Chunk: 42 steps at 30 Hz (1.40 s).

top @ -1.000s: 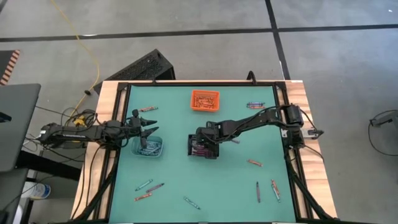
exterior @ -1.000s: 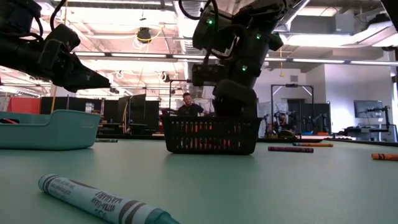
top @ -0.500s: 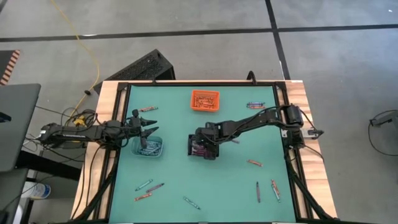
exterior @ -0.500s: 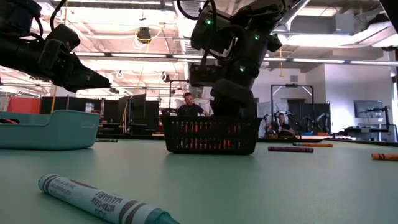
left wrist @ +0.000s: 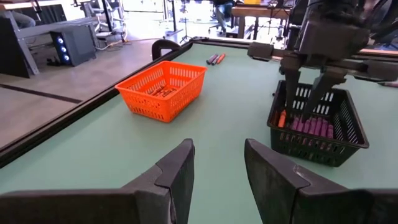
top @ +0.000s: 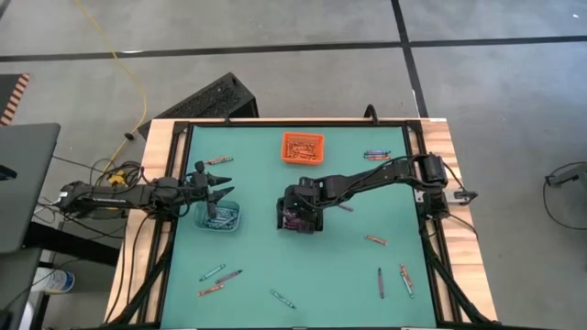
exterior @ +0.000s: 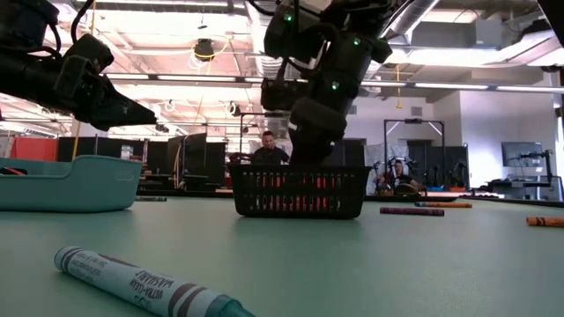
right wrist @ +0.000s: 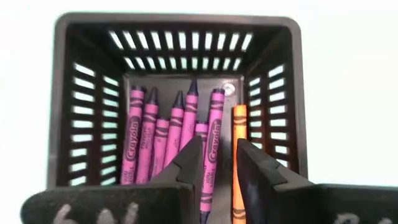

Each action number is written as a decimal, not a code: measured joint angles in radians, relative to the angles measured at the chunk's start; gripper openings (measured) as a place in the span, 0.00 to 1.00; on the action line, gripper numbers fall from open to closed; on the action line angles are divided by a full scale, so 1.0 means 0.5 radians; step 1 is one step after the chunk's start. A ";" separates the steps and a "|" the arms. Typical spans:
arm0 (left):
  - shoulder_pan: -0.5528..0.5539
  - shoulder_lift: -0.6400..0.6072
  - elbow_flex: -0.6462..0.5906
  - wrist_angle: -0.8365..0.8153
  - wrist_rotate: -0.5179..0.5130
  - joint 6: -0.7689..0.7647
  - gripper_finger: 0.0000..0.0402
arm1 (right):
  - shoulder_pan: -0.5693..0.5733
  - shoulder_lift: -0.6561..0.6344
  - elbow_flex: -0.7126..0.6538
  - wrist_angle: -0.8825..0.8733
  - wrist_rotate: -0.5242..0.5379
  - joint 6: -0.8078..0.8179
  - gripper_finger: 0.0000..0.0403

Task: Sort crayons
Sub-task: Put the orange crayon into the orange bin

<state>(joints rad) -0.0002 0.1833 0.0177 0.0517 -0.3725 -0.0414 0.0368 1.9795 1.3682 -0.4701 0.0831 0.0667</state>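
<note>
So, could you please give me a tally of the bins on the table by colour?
Orange bin: 1
Black bin: 1
Teal bin: 1
Total: 3

Overhead view straight down, low view level, both sharing black bin
</note>
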 joint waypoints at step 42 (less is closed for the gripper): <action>0.000 0.002 0.000 0.001 0.000 0.000 0.32 | -0.029 0.168 0.007 -0.046 -0.015 0.053 0.10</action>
<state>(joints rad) -0.0002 0.1841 0.0177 0.0521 -0.3725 -0.0414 0.0225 2.0632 1.3716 -0.4932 0.0757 0.0933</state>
